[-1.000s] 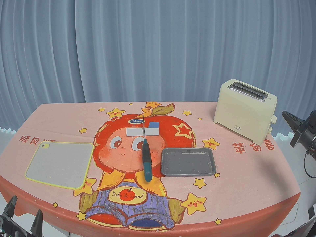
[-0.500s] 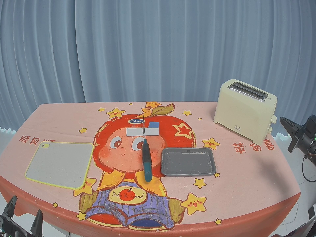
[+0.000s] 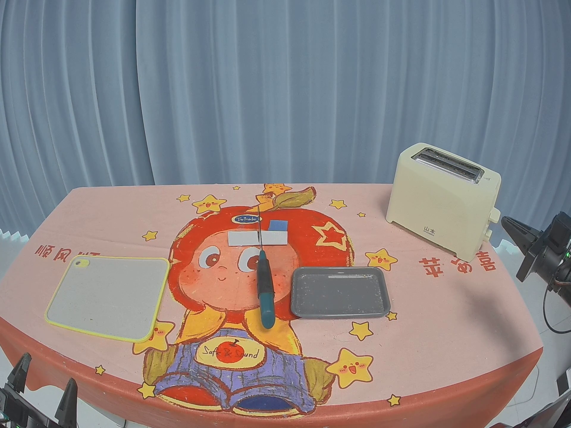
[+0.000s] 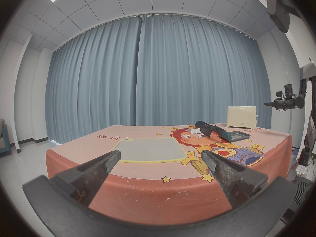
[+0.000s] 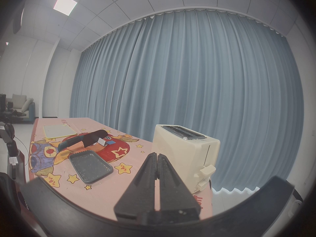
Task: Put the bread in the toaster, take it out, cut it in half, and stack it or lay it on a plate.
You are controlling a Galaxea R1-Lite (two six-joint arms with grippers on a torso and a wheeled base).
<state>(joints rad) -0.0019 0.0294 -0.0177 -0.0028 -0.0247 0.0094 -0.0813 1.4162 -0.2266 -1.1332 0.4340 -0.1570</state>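
The cream toaster (image 3: 443, 200) stands at the table's far right, its two top slots facing up. A grey rectangular plate (image 3: 340, 292) lies in the middle. Just left of it lies a knife (image 3: 264, 280) with a teal handle, blade pointing away. A grey cutting board (image 3: 107, 297) with a yellow rim lies at the left. My right gripper (image 3: 514, 230) hangs off the table's right edge, beside the toaster (image 5: 186, 155), and is shut (image 5: 157, 163) on nothing. My left gripper (image 4: 160, 153) is open and empty just off the front left edge, above table height, facing the cutting board (image 4: 149, 148).
A white and a blue paper strip (image 3: 257, 237) lie behind the knife's blade. A printed pink cloth (image 3: 416, 340) covers the table and hangs over its rounded front edge. Blue curtains close off the back.
My right gripper has sunk a little and drifted slightly towards the table beside the toaster. Nothing on the table has moved, and the left gripper is still.
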